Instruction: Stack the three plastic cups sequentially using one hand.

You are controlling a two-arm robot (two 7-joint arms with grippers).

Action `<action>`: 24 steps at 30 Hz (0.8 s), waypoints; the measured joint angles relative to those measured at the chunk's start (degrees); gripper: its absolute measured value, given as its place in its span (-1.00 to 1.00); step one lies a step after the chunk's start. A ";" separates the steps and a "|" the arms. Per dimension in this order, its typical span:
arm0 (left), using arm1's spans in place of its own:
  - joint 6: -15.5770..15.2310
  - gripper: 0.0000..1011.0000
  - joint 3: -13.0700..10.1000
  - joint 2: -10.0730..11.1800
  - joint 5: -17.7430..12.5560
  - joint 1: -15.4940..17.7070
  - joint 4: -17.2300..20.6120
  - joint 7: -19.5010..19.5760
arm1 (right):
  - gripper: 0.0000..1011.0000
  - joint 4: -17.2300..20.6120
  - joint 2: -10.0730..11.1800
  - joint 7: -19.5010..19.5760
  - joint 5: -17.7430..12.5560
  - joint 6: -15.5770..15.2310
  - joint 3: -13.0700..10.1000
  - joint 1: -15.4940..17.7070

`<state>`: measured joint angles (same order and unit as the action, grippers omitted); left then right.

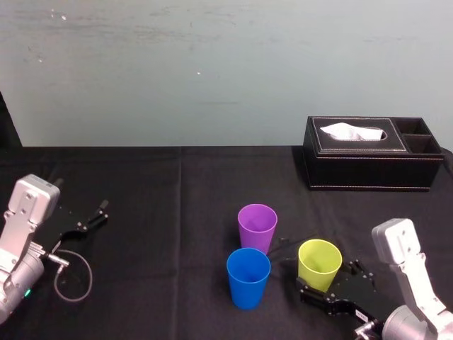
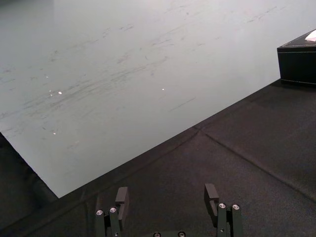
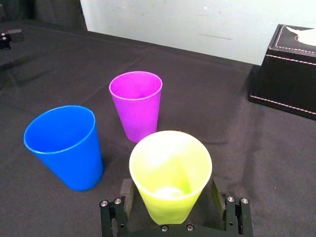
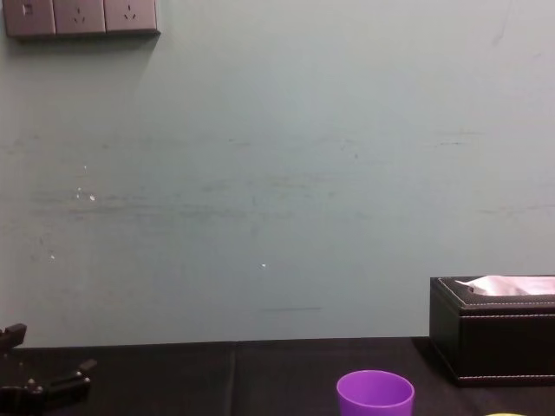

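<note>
Nothing is stacked so far: the three cups are standing upright and apart on the table (image 1: 177,212). In the head view the purple cup (image 1: 257,225) is sitting at centre, the blue cup (image 1: 248,276) just below it and the yellow-green cup (image 1: 319,263) at lower right. The right gripper (image 3: 171,192) is straddling the yellow-green cup, its fingers spread either side and seemingly not pressing (a grasp looks to be the step in hand). Both placements are remaining. The left gripper (image 1: 90,217) is lying at the left edge, fingers spread and holding nothing. Counting: three cups, one per colour; two grippers; one tissue box (image 1: 368,163) at upper right.
</note>
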<state>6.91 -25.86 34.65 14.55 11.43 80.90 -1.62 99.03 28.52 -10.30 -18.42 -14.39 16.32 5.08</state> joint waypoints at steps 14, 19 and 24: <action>0.00 0.98 0.00 0.00 0.00 0.00 0.00 0.00 | 0.98 -1.56 -2.27 -1.63 1.80 -0.05 -0.23 -1.45; 0.00 0.98 0.00 0.00 0.00 0.00 0.00 0.00 | 0.98 -1.89 -2.99 -1.93 2.29 -0.25 -0.52 -1.49; -0.01 0.98 0.00 0.00 0.00 0.00 0.00 0.00 | 0.98 -2.16 -3.93 -2.25 2.64 -0.48 -1.03 -1.42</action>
<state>6.90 -25.86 34.65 14.55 11.43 80.90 -1.62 96.87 24.59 -12.55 -15.78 -14.88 15.29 3.66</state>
